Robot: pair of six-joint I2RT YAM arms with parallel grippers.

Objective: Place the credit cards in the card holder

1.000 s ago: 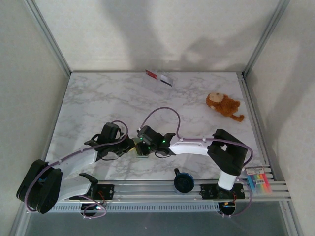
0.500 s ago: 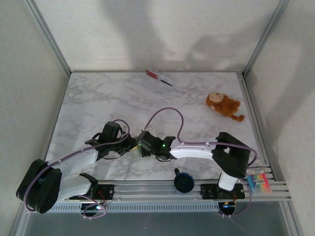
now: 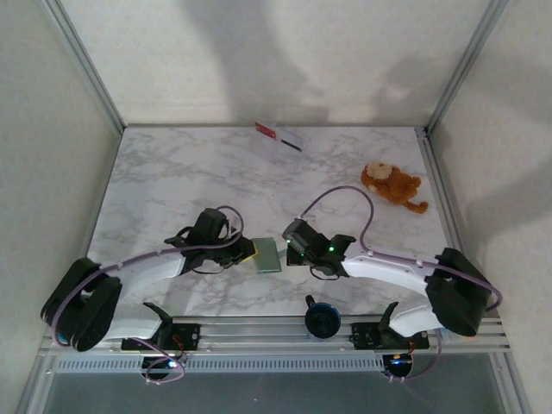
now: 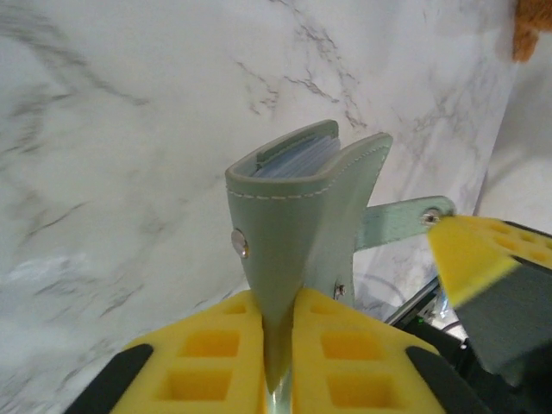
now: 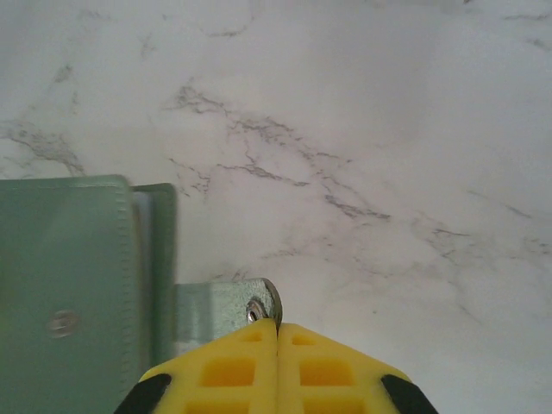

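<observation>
Holding the grey-green card holder (image 4: 302, 207) between both grippers above the marble table (image 3: 172, 181).
The left gripper (image 4: 276, 345) has its yellow pads clamped on one edge of the card holder, which sticks out ahead of them. The right gripper (image 5: 277, 332) has its fingers pressed together, tips touching the end of the snap tab (image 5: 216, 310); whether they pinch it I cannot tell. The credit cards (image 3: 280, 135) lie well beyond both grippers, by the far wall.
</observation>
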